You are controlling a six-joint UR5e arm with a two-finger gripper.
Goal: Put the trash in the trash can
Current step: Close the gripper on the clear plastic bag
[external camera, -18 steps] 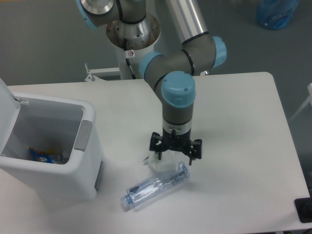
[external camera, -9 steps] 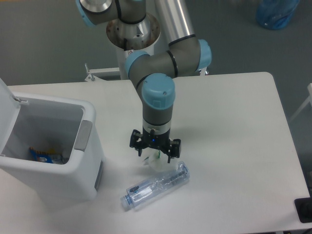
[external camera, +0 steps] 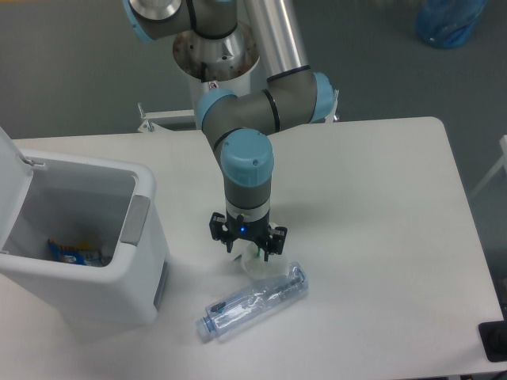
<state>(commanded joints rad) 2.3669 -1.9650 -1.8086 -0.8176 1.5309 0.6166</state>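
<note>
The trash lies near the table's front: a clear plastic bottle (external camera: 253, 304) on its side with a bluish label, and just above it a small whitish cup (external camera: 258, 267) with green marks. My gripper (external camera: 247, 248) points straight down over the cup's upper left edge, its fingers spread open around that spot and partly hiding the cup. I cannot tell whether the fingers touch the cup. The trash can (external camera: 141, 269), a white bin with a grey side panel, stands at the left with its lid (external camera: 11, 178) swung up and open.
A blue and yellow item (external camera: 71, 252) lies inside the bin. The arm's base column (external camera: 215, 55) rises behind the table's back edge. A blue bag (external camera: 450, 20) sits on the floor at the far right. A black object (external camera: 495, 340) pokes in at the lower right corner.
The gripper has swung left, from right of the cup to above its left side. Bottle, cup and bin have not moved.
</note>
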